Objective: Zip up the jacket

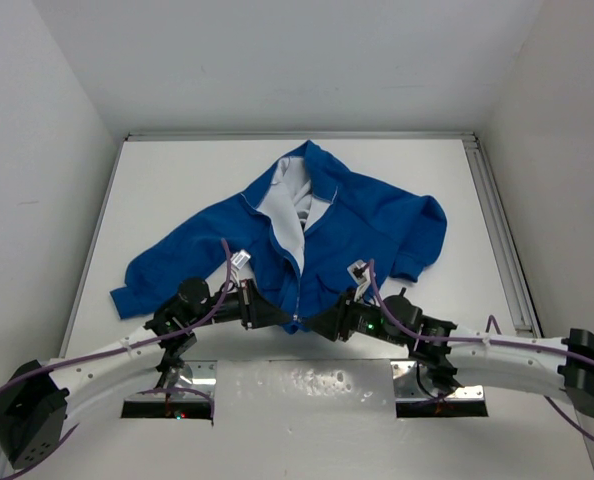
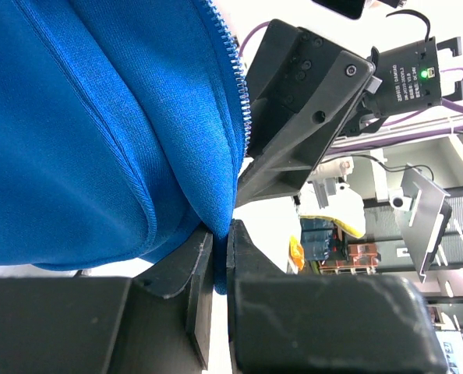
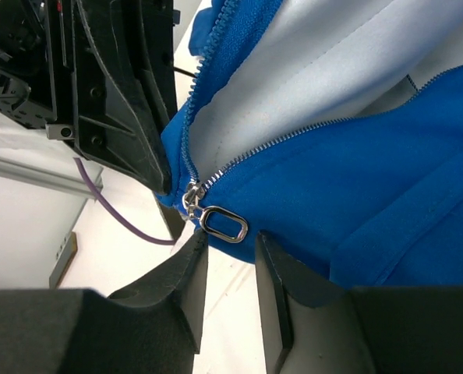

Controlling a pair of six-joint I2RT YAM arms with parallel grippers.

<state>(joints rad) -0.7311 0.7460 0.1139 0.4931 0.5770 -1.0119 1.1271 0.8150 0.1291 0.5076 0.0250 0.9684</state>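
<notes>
The blue jacket (image 1: 357, 225) lies spread on the white table, its front open at the top and showing white lining (image 1: 282, 205). My left gripper (image 1: 277, 315) is shut on the bottom hem of the jacket (image 2: 99, 132), with blue fabric pinched between its fingertips (image 2: 220, 234). My right gripper (image 1: 317, 325) faces it from the right. Its fingers (image 3: 230, 243) stand open just below the silver zipper pull (image 3: 224, 225), and nothing lies between them. The zipper teeth (image 3: 294, 134) run up from the slider, with both sides apart above it.
A metal rail (image 1: 497, 230) runs along the table's right side. White walls close in the back and both sides. A shiny metal plate (image 1: 307, 385) lies at the near edge between the arm bases. The two grippers stand very close together at the hem.
</notes>
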